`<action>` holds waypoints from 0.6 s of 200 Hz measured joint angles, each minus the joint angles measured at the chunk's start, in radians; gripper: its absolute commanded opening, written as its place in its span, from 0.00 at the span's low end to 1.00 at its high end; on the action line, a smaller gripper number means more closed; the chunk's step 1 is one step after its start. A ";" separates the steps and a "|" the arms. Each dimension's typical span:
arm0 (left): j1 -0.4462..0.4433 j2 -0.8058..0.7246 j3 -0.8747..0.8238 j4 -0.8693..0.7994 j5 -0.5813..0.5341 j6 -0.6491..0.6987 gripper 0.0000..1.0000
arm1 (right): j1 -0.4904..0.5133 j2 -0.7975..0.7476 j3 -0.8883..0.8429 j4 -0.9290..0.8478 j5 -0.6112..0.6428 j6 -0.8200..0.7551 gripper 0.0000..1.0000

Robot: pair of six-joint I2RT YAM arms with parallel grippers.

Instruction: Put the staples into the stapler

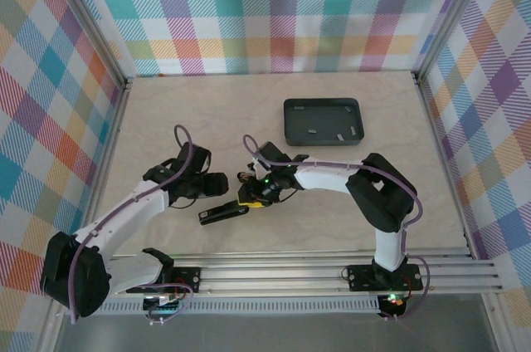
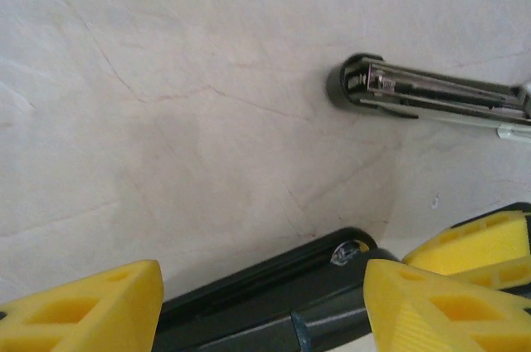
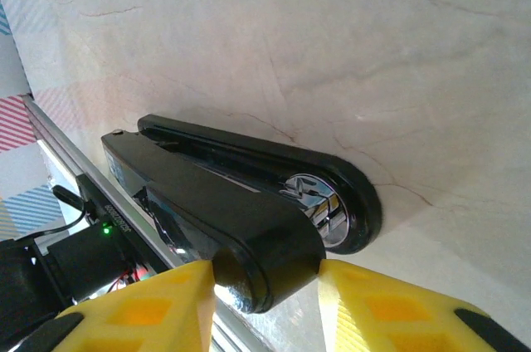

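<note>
Stapler (image 1: pixel 221 213): black, lying on the table (image 1: pixel 166 119) just ahead of the two arm bases and between the arms, its long axis angled from near-left to far-right. In the right wrist view it stands open in a shallow V. The base lies flat on the table with a chrome plate (image 3: pixel 319 202) at its rounded front end. The glossy upper arm is raised above the base, and the two join at the end toward the near edge.

Right gripper (image 3: pixel 265 273): the fingertips sit on either side of the upper arm's front end, and both yellow pads appear to touch it. The claw is letting go of the stapler.

Left gripper (image 2: pixel 264 286): the yellow fingers are spread, with a dark bar of the stapler crossing the gap between them at a slant. They do not clamp it. One finger (image 2: pixel 485 244) of the right gripper sits just beside the left gripper's right finger. Beyond them, a round-ended dark bar with a bright metal channel (image 2: pixel 440 90) lies on the table.

Tray (image 1: pixel 323 103): dark grey with rounded corners, farther back and well apart from the stapler.

Staples (image 1: pixel 311 129): small pale strips lying loose inside the tray, separate from one another.
</note>
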 measured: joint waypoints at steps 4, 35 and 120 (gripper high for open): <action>0.007 -0.004 0.001 -0.001 0.000 0.011 0.66 | 0.002 -0.001 0.001 -0.002 0.006 -0.002 0.45; 0.032 0.019 0.060 -0.002 0.003 0.166 0.68 | 0.003 -0.043 0.011 -0.043 0.062 -0.027 0.47; 0.039 0.344 0.320 -0.031 0.211 0.942 0.58 | -0.257 -0.387 -0.127 -0.188 0.123 -0.129 0.54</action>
